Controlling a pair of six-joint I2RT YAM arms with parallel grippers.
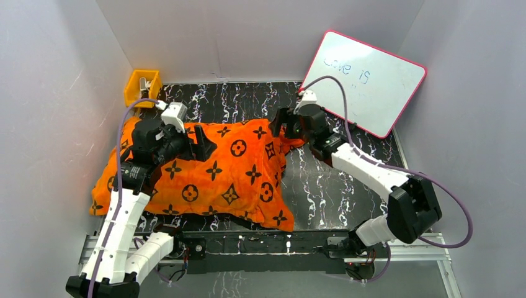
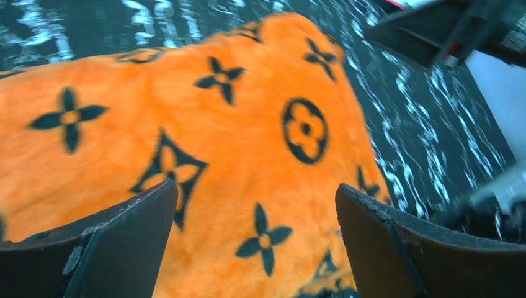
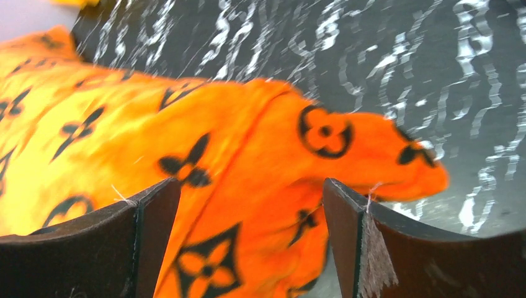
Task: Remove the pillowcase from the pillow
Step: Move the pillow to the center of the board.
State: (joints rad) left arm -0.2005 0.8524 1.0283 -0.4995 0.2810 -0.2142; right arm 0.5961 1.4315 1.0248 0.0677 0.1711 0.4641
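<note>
The orange pillowcase [image 1: 211, 177] with black flower and diamond motifs lies plump across the left and middle of the table. The pillow is hidden inside it. My left gripper [image 1: 200, 146] hovers open over the cover's far middle part, and in the left wrist view its fingers stand wide apart above the pillowcase [image 2: 236, 143], the left gripper [image 2: 254, 189] holding nothing. My right gripper [image 1: 282, 126] is open at the cover's far right corner. In the right wrist view that gripper [image 3: 251, 184] has its fingers astride the bunched corner of the pillowcase [image 3: 279, 155], not clamped on it.
A pink-framed whiteboard [image 1: 372, 81] leans against the back right wall. A yellow bin [image 1: 142, 87] stands in the back left corner. The black marbled table [image 1: 335, 186] is walled in white on three sides.
</note>
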